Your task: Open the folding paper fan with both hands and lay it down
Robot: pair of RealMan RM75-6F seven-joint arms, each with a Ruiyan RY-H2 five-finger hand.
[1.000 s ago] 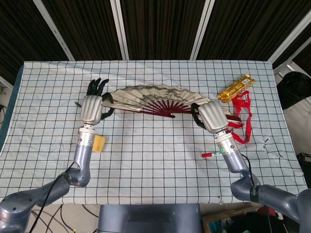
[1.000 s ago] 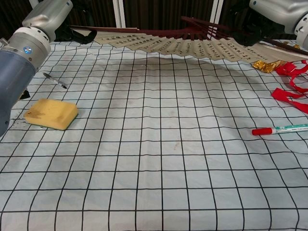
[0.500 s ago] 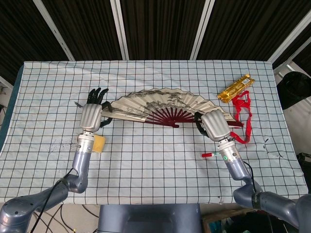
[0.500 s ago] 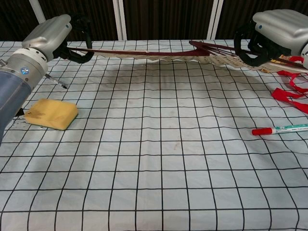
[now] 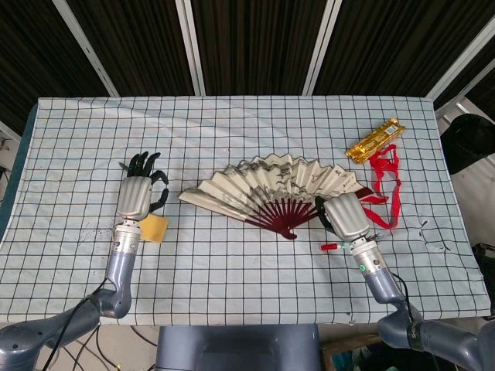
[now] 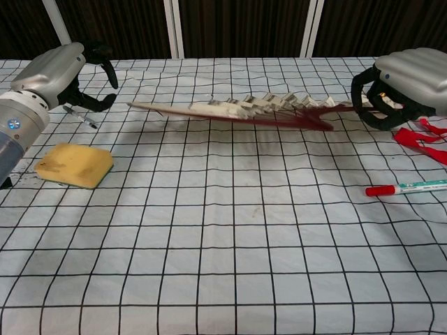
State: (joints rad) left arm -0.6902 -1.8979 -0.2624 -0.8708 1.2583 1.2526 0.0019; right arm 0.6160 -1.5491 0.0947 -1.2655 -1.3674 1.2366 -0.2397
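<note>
The paper fan [image 5: 271, 189] is spread in an arc with dark red ribs, lying low over the checked cloth at mid-table; the chest view shows it edge-on [image 6: 258, 110]. My right hand [image 5: 346, 216] curls its fingers around the fan's right end stick [image 6: 349, 106], and the same hand sits at the right edge of the chest view [image 6: 408, 80]. My left hand [image 5: 139, 193] is to the left of the fan's left tip, apart from it, fingers spread and holding nothing [image 6: 66, 70].
A yellow sponge [image 5: 157, 229] lies just under my left hand [image 6: 75, 165], with a black pen [image 6: 79, 116] beside it. A red-capped marker [image 6: 408, 187] lies near my right hand. A red ribbon [image 5: 384, 185] and a gold packet [image 5: 376, 139] are at the right.
The fan has come down and nearer, its arc narrower. My left hand has let go of the left end and drawn back to the left. My right hand moved nearer, still holding.
</note>
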